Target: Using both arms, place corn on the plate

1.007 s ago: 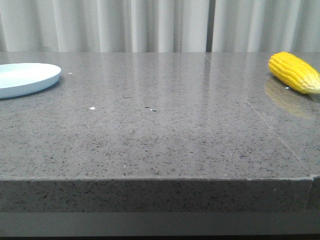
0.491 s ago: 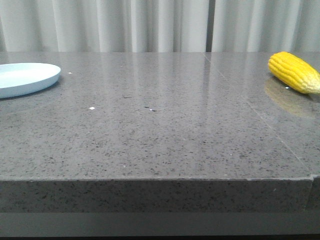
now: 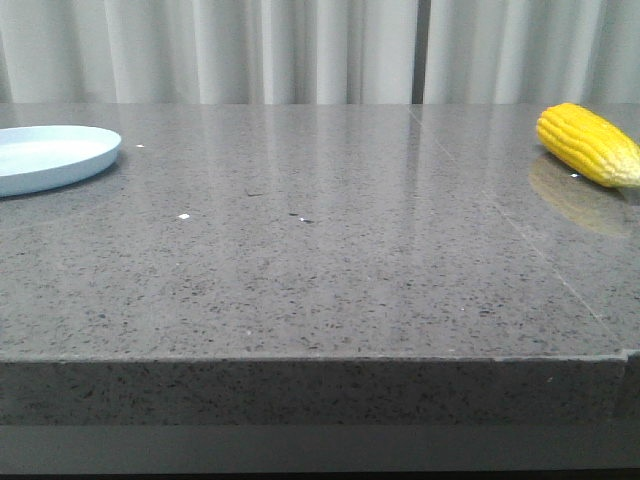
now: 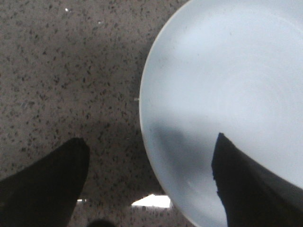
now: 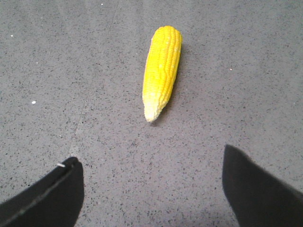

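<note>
The bright yellow corn cob with a pale tip (image 3: 588,144) lies flat, far right. The round, shallow, pale blue plate (image 3: 48,157) sits empty, far left.

Only the fingertips of the robot show, and only in the two wrist views; the front view holds no part of it.

The left gripper (image 4: 149,184) appears as two matte black fingers (image 4: 42,189) rising from the bottom corners of the frame. The lower-left one has a rounded, blunt tip; the lower-right one is more angular, ending in a sharper corner.

The right gripper (image 5: 151,189) likewise shows two black fingers (image 5: 258,189) at the bottom corners. The lower-left one carries a thin pale line along its upper edge; the lower-right one is plain, wedge-shaped and unmarked.
</note>
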Tool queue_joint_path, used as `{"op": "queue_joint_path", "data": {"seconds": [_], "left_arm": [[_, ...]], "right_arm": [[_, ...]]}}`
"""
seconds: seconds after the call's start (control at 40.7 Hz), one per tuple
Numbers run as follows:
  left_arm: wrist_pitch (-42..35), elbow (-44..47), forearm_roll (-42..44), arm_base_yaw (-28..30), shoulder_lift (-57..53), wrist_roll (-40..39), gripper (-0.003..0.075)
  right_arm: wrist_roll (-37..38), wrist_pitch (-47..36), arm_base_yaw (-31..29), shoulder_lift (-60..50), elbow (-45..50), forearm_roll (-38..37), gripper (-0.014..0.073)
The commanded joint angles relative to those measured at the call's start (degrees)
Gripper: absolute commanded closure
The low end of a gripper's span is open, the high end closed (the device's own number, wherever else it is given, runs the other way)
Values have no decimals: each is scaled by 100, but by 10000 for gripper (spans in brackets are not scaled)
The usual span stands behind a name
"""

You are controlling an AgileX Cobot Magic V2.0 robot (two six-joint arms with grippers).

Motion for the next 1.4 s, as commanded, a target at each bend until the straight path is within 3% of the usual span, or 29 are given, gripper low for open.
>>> {"op": "queue_joint_path", "data": {"seconds": [0.0,0.123,0.442,0.712,1.007,1.375], "left_arm": [[-223,-376,-171,13,-13,9,195],[-223,-560,-171,13,239,32,209],[-176,-680,-145,-33,470,32,391],[-94,-680,-120,-56,540,49,438],[-50,-680,-104,-56,555,49,736],[761,-1342,-589,-64,523,268,741]], "right_arm": [[-56,-431,9,41,-151,-15,-29],[-56,-431,9,41,-151,-15,-29],[-56,-431,9,41,-151,-15,-29],[-56,-431,9,41,-151,-15,-29],[-56,-431,9,41,-151,-15,-29],[-56,-431,9,41,-151,-15,-29]]}}
